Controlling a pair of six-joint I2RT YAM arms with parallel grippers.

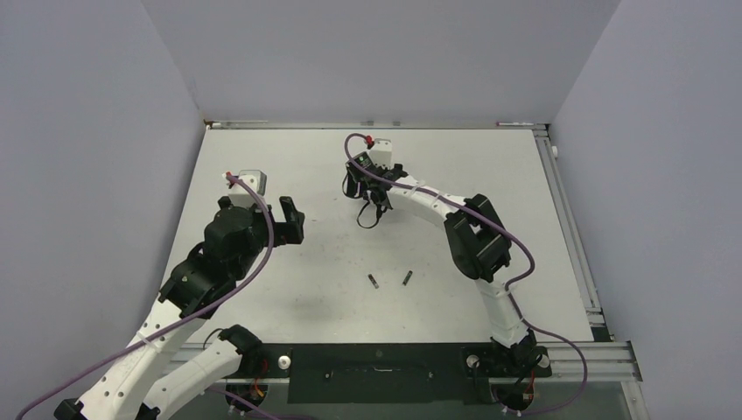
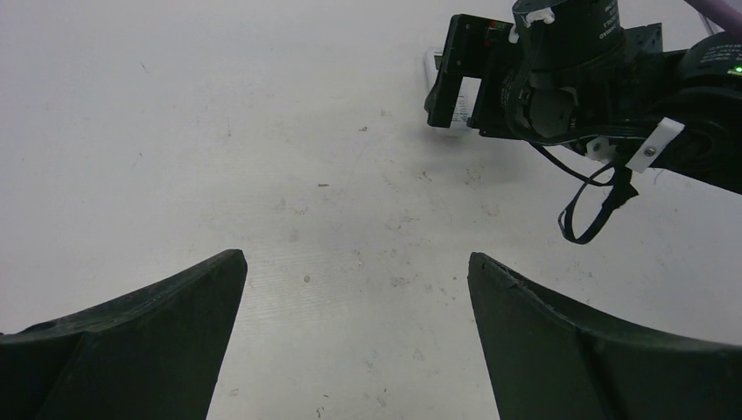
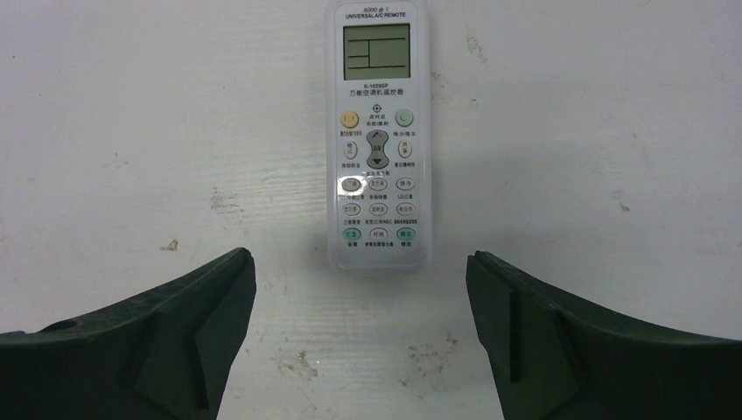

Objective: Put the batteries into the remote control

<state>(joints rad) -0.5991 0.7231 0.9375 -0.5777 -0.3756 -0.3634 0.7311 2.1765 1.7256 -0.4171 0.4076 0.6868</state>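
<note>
Hovering wide open over the face-up remote point(image 3: 378, 157) on the far table point(image 1: 490, 166), the right gripper point(image 3: 359, 255) likely must grasp and flip it, while the batteries point(image 1: 374, 281) lie nearer and the left gripper point(image 2: 357, 262) gapes empty.

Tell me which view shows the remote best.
Right wrist view: the remote lies face up, display and buttons all in frame, just ahead of the open right gripper. The left wrist view shows only a white sliver behind that gripper; in the top view the gripper hides it.
</note>
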